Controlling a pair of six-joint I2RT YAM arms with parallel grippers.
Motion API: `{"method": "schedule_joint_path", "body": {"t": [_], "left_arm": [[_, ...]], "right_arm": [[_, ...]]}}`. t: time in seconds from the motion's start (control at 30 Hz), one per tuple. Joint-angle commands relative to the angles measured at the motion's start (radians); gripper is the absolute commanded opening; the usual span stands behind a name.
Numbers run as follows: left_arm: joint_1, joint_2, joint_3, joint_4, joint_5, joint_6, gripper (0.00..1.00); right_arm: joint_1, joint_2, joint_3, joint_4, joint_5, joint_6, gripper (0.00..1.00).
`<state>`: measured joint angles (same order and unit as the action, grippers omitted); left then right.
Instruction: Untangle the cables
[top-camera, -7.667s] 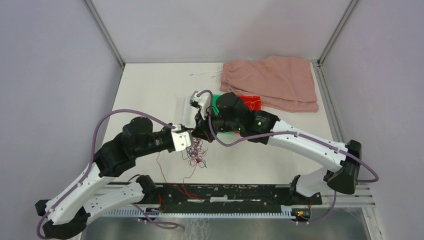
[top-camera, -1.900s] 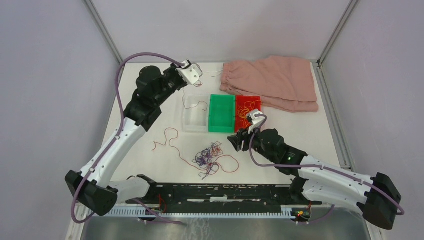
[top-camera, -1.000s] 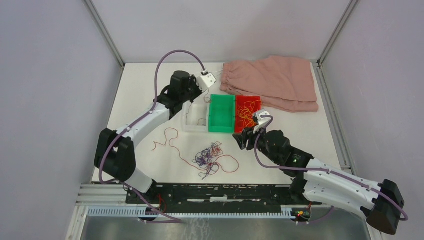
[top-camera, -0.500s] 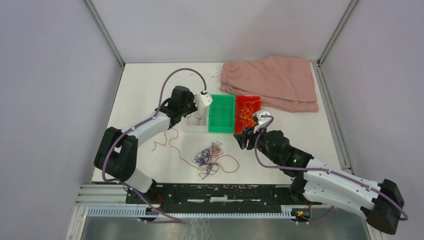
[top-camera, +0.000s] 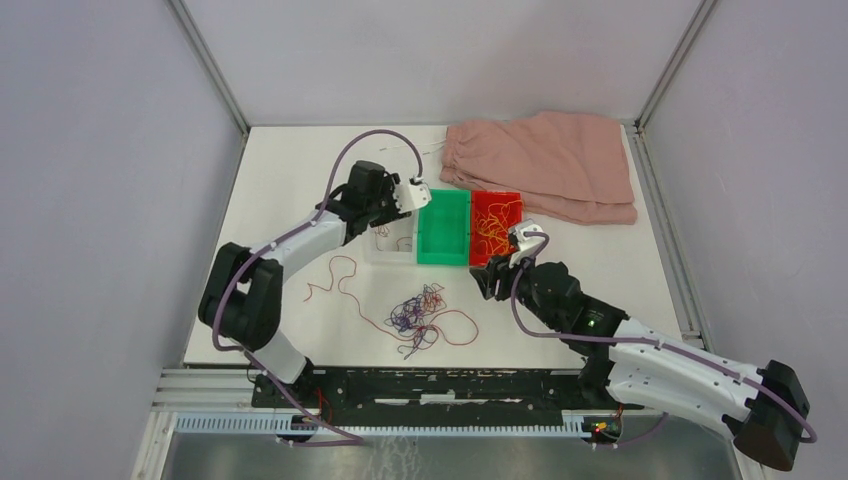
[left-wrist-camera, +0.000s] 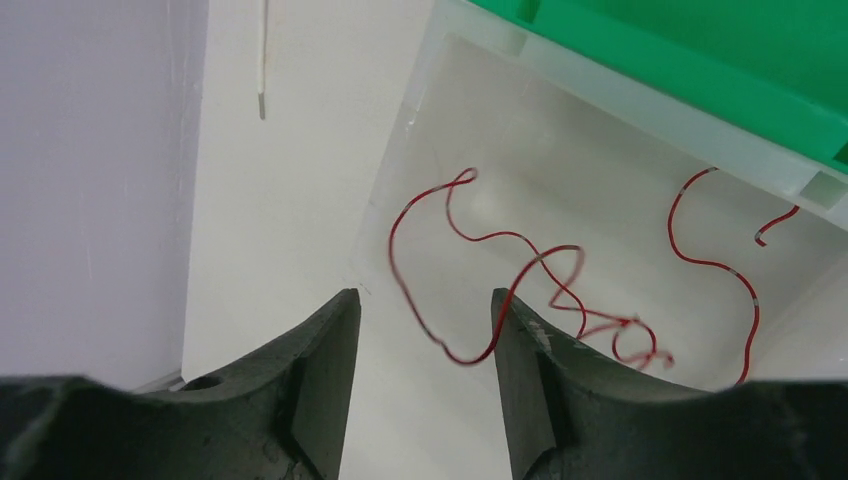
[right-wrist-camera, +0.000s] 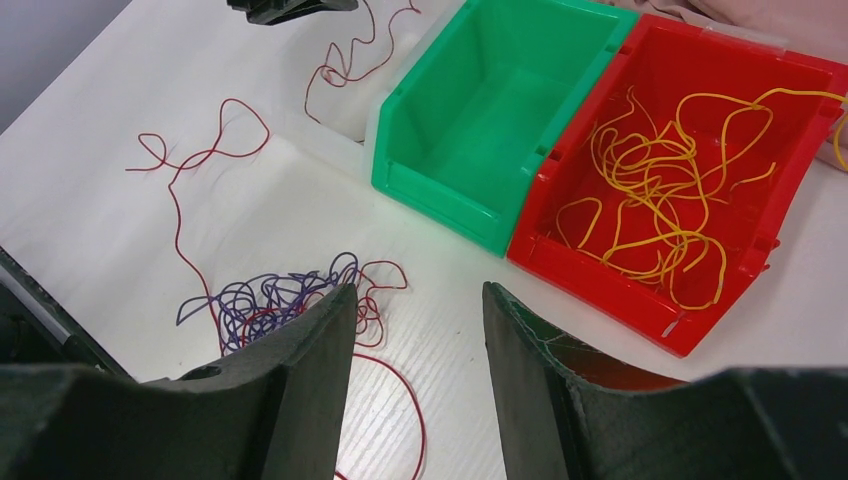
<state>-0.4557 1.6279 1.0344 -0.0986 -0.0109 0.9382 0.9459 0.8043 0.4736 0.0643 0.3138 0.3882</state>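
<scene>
Left fingers (left-wrist-camera: 345, 320) apart, nothing pinched between them, hanging over the clear bin (left-wrist-camera: 560, 160) toward the far side of the table (top-camera: 300, 180). Below the gap, a curly red wire (left-wrist-camera: 470, 235) lying in that bin, partly smeared by blur. Beside it a second red piece (left-wrist-camera: 715, 265); hard to say whether separate or joined.

Right fingers (right-wrist-camera: 335, 320) likewise apart and empty, held just short of the green bin (right-wrist-camera: 470, 110) and the red bin (right-wrist-camera: 610, 275), the latter loaded with yellow wires (right-wrist-camera: 660, 170). Judged from that: sorting by colour under way, main knot not yet undone.

Clump (right-wrist-camera: 275, 300) of purple and red strands on the table, down and to the left of the right fingers, close by. Well apart from the left fingers, on the near side of the clear bin. Nearer arm, then: the right.

No single long axis to the clump. Only a loose red strand (right-wrist-camera: 180, 190), seemingly trailing out of it toward the clear bin, lengthwise roughly near-to-far.

Near edge of the clump cut off behind the right arm's own finger in the wrist view. Individual crossings too fine to trace from above. Orange threads within it hinted, not certain.

Pink cloth (top-camera: 545, 160) at the far right, clear of both arms.
</scene>
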Motion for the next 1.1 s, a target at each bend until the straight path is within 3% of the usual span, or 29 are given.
{"method": "schedule_joint_path", "body": {"t": [0.0,0.13,0.5,0.63,0.8,1.07], "left_arm": [[0.005,-0.055,0.092,-0.120,0.087,0.068,0.63],[0.014,-0.092,0.194,-0.330,0.193,0.079,0.78],[0.045,-0.169,0.375,-0.675,0.468,0.066,0.81],[0.032,-0.266,0.303,-0.794,0.589,0.029,0.80],[0.025,-0.377,0.205,-0.902,0.631,0.003,0.80],[0.026,-0.471,0.134,-0.895,0.599,-0.036,0.79]], "right_arm": [[-0.005,-0.025,0.006,0.009,0.021,-0.001,0.56],[-0.004,-0.032,0.007,0.003,0.019,-0.002,0.56],[-0.005,-0.015,0.014,-0.007,-0.022,0.004,0.58],[-0.005,0.073,0.020,0.008,-0.109,0.020,0.60],[0.006,0.307,0.038,0.033,-0.305,0.043,0.62],[0.039,0.467,0.055,0.134,-0.300,0.080,0.63]]}}
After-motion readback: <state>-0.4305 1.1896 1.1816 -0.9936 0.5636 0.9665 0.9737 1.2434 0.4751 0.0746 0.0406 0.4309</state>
